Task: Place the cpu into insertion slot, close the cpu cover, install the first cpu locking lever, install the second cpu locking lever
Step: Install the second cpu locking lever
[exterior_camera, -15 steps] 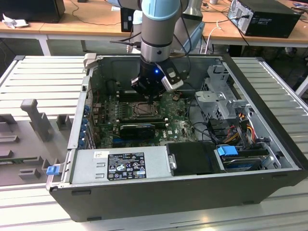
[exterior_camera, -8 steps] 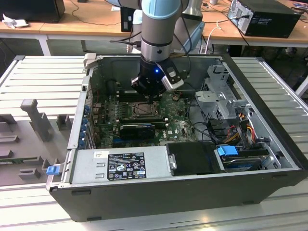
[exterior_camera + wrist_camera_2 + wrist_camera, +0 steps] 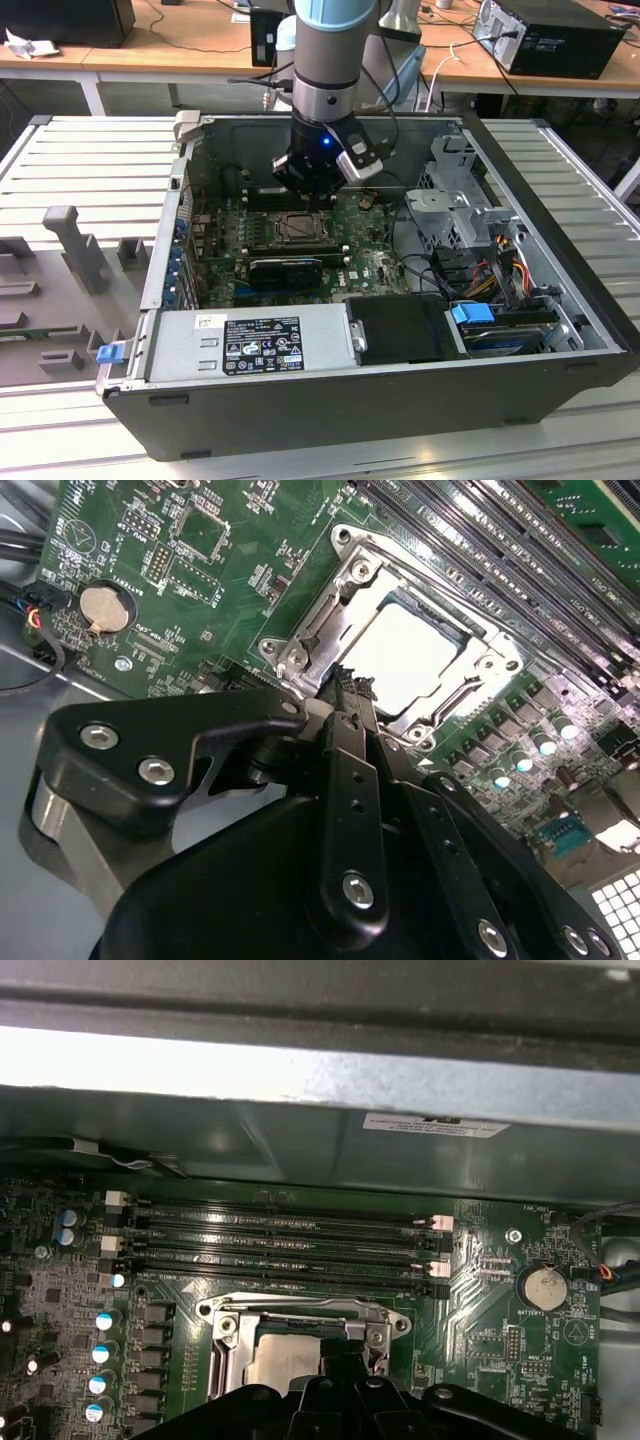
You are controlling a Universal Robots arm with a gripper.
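Note:
The cpu (image 3: 405, 658) lies as a pale silver square inside the insertion slot (image 3: 300, 660), which is edged by green board. The cpu cover (image 3: 352, 578) is down over it, a metal frame around the chip. In the first wrist view the cpu (image 3: 278, 1360) shows through the cover (image 3: 300, 1310) the same way. My gripper (image 3: 347, 688) hangs just above the socket's far edge, its tips over the frame's rim. The fingers look shut with nothing between them. In the exterior view the gripper (image 3: 318, 185) sits low inside the case, right behind the socket (image 3: 300, 228).
Long black memory slots (image 3: 280, 1240) run beside the socket. A coin battery (image 3: 100, 605) sits on the board. A black card (image 3: 285, 268) lies in front of the socket, with the power supply (image 3: 250, 340) along the front wall and a drive cage (image 3: 455, 200) at the exterior view's right.

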